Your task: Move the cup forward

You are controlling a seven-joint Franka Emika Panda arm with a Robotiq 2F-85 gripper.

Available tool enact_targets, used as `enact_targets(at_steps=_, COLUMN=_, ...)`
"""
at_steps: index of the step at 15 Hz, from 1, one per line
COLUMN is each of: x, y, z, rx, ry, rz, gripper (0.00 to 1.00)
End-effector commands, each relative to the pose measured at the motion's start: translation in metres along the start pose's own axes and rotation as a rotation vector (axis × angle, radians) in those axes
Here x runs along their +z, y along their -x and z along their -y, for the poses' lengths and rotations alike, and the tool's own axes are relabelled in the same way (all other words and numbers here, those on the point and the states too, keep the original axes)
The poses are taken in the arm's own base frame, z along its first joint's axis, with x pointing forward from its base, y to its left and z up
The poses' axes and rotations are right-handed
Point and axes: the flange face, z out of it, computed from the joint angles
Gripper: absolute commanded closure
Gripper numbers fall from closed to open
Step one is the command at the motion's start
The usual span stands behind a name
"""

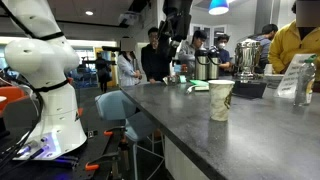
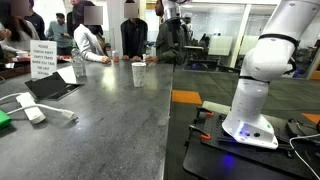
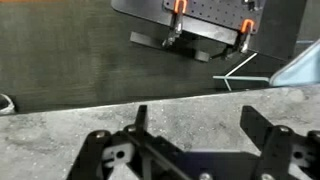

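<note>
Pincer (image 3: 195, 122) is wide open and holds nothing. The wrist view shows its fingers over the robot-side edge of the grey worktop (image 1: 180, 130), with dark floor (image 3: 60, 50) and a clamped base plate (image 3: 205, 20) below. In both exterior views it hangs high, well apart from the cup (image 2: 139, 74).

Cup is upright and alone, a bit in from the robot-side edge, and not in the wrist view. The height likely gives a clear approach, and the jaws are spread to fit round the cup. Grasp not yet begun.

Bottle (image 2: 79, 68) and sign (image 2: 42, 58) sit toward the opposite edge, probably out of the way. Surface is flat, matte and speckled. The room is a busy café-like space with people standing behind and coffee urns (image 1: 205, 65) at the far end.
</note>
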Motion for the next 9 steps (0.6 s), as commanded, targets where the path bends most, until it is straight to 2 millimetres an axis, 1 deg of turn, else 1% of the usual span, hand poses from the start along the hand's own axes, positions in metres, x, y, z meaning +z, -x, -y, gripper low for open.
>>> enact_targets(at_steps=1, x=-0.001, y=0.000, z=0.000, rx=0.000, ry=0.000, rz=0.000, gripper=0.00)
enact_targets(at_steps=6, x=-0.001, y=0.000, z=0.000, rx=0.000, ry=0.000, rz=0.000, gripper=0.00)
enact_targets(at_steps=8, x=-0.002, y=-0.016, z=0.003, rx=-0.015, ry=0.031, rz=-0.030, gripper=0.00)
enact_targets(at_steps=9, x=-0.002, y=-0.028, z=0.008, rx=-0.028, ry=0.054, rz=-0.050, gripper=0.00)
